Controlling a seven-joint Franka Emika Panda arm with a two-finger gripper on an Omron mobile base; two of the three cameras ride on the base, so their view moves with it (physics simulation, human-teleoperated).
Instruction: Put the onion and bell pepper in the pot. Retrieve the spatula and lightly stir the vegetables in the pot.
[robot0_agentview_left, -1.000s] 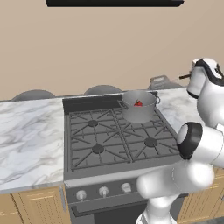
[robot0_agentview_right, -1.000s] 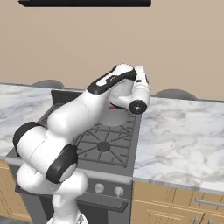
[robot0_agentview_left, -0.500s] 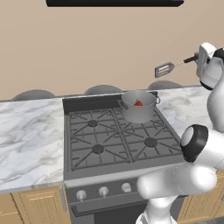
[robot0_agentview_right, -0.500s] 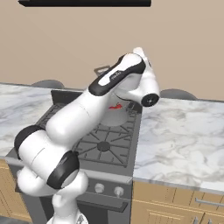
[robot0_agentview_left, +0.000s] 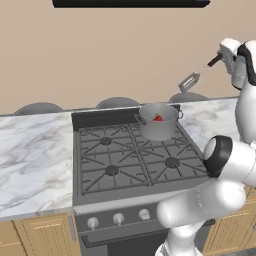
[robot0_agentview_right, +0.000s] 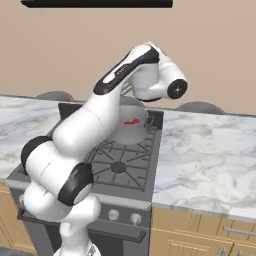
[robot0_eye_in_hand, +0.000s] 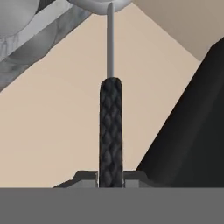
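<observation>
Risking a knock against the pot (robot0_agentview_left: 158, 123) rim on the way down, since the spatula (robot0_agentview_left: 200, 73) is riding high, its long shaft sticking well out past the fingers and hard to judge. Sitting on the stove (robot0_agentview_left: 130, 155), well below the gripper (robot0_agentview_left: 222, 56): grey brushed-metal pot, straight sides, small side handles. Lying inside: small bright red pepper (robot0_agentview_left: 158, 118). Clenching the spatula's dark textured grip (robot0_eye_in_hand: 110, 131) between closed fingers.

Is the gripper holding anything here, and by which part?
Yes: the gripper is shut on the spatula, gripping the end of its dark textured handle.
</observation>
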